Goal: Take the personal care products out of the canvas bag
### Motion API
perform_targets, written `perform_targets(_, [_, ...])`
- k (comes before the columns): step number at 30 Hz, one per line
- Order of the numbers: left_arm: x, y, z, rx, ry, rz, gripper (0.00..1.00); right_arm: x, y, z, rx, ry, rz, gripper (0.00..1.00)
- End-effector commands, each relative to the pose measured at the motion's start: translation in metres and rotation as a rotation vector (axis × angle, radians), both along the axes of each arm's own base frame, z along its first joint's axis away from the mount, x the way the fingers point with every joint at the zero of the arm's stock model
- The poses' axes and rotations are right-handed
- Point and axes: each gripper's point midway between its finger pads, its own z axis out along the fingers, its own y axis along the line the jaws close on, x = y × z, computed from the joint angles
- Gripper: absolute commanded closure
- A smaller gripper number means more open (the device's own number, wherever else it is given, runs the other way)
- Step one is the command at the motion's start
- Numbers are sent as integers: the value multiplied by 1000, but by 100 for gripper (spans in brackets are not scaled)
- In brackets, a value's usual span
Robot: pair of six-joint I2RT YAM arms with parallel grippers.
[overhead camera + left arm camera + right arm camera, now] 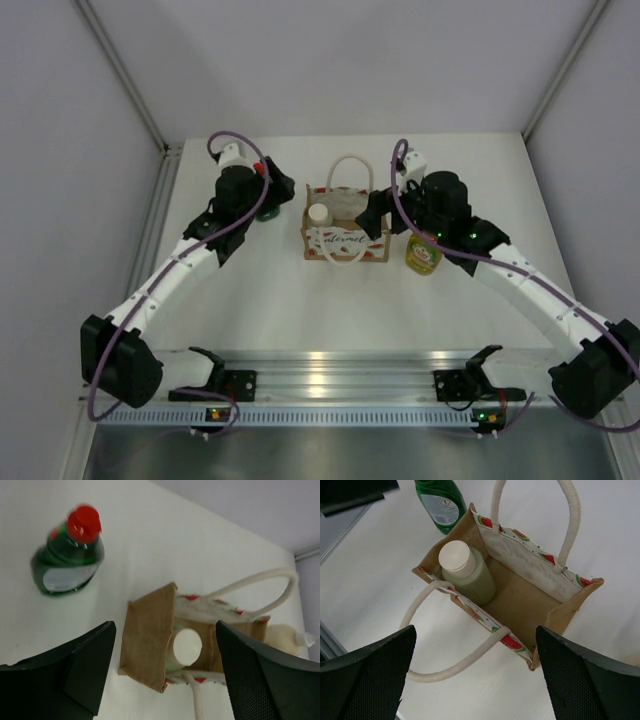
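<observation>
The canvas bag (346,240) stands open mid-table with one handle up and one flopped forward. Only the grey-green cylinder with white lid (467,572) shows inside, at the bag's left end; its lid also shows in the left wrist view (186,645). The dark green bottle (67,560) stands left of the bag. The yellow-green bottle (423,253) stands right of it, under my right arm. The cream pump bottle (282,636) lies past the bag's right end. My left gripper (283,190) is open and empty beside the bag's left end. My right gripper (370,218) is open and empty above the bag's right end.
The bag's front loop handle (455,662) hangs at the bag's front, clear of my right gripper's fingers. A metal rail (330,385) runs along the near edge. Grey walls close in the table on the left, right and back.
</observation>
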Motion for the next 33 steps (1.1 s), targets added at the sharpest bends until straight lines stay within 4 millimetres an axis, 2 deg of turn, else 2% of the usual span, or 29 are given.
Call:
perform_targets(1, [-16, -35, -50, -11, 152, -132, 16, 11, 17, 36, 24, -90, 16, 1])
perform_targets(2, [-17, -42, -55, -10, 169, -164, 17, 12, 19, 35, 20, -88, 18, 1])
perform_targets(3, [-18, -49, -69, 0, 205, -186, 19, 16, 22, 30, 11, -76, 19, 1])
perform_targets(6, [-24, -57, -88, 10, 250, -204, 30, 22, 30, 29, 23, -56, 19, 0])
perform_targets(9, [-29, -54, -104, 31, 278, -188, 35, 21, 41, 29, 25, -45, 60, 0])
perform_targets(11, [-31, -54, -111, 37, 293, -192, 47, 21, 48, 31, 16, -55, 92, 1])
perform_targets(12, [-34, -53, -116, 39, 305, -191, 47, 22, 54, 23, 0, -36, 102, 0])
perform_targets(13, [-36, -53, -119, 39, 312, -193, 52, 26, 57, 27, -1, -36, 101, 1])
perform_targets(14, [-37, -54, -120, 37, 316, -196, 58, 27, 60, 24, -8, -26, 104, 1])
perform_targets(15, [-39, -54, -123, 37, 321, -196, 60, 29, 66, 12, -31, 8, 112, 0])
perform_targets(17, [-40, -55, -124, 42, 322, -196, 65, 34, 74, 12, -45, 8, 119, 1])
perform_targets(18, [-42, -55, -125, 42, 325, -197, 70, 34, 82, 1, -65, 27, 130, 2])
perform_targets(20, [-42, -53, -128, 44, 331, -191, 72, 39, 88, -1, -102, 20, 117, 2])
perform_targets(21, [-42, -54, -127, 44, 327, -194, 74, 38, 98, -12, -128, 33, 130, 2])
perform_targets(22, [-41, -54, -126, 43, 326, -192, 74, 43, 101, -10, -147, 17, 115, 2])
perform_targets(24, [-40, -55, -126, 44, 326, -198, 82, 47, 112, -19, -184, 18, 108, 2])
perform_targets(27, [-38, -60, -123, 34, 326, -208, 89, 51, 119, -35, -236, 28, 82, 2])
perform_targets(29, [-38, -61, -121, 25, 326, -211, 100, 57, 118, -48, -265, 44, 47, 2])
perform_targets(33, [-40, -62, -124, 11, 336, -199, 100, 63, 116, -66, -294, 70, 21, 2])
